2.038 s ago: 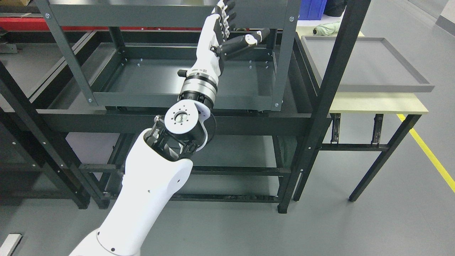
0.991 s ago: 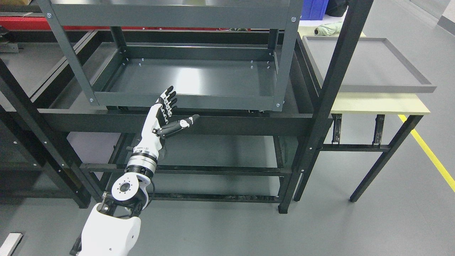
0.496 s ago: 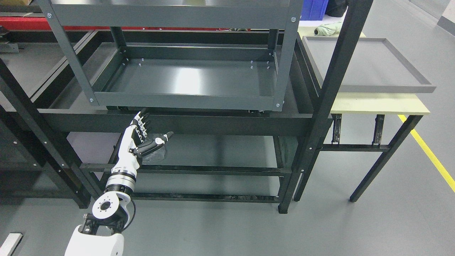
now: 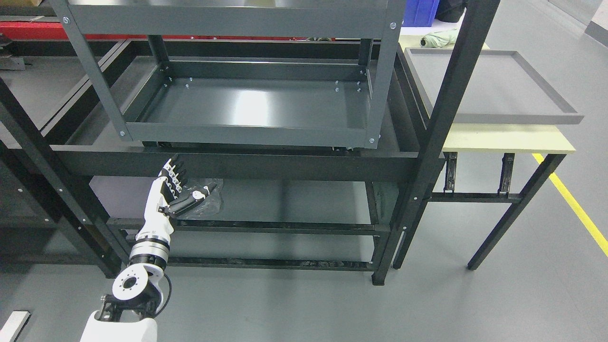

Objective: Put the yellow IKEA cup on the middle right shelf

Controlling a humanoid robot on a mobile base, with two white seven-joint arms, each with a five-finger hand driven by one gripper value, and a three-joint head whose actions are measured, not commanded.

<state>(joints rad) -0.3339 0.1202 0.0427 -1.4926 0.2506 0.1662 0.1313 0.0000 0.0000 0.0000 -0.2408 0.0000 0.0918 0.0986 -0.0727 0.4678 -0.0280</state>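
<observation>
My left hand (image 4: 183,187) hangs low in the head view, in front of the black rack's lower level, fingers spread and thumb out, holding nothing. Its white forearm (image 4: 154,223) rises from the bottom left edge. No yellow cup shows anywhere in view. The grey metal shelf unit (image 4: 247,128) stands on the black rack, its tray bare. The right arm is out of the picture.
A black rack (image 4: 237,164) runs across the middle, with upright posts (image 4: 441,118) on the right. A pale table (image 4: 508,137) at the right carries a grey tray (image 4: 494,85). A blue bin (image 4: 418,12) sits at the top. A yellow line (image 4: 574,204) marks the floor.
My left arm has dropped from high in front of the grey shelf unit down and left to the rack's lower level, hand staying open and empty throughout.
</observation>
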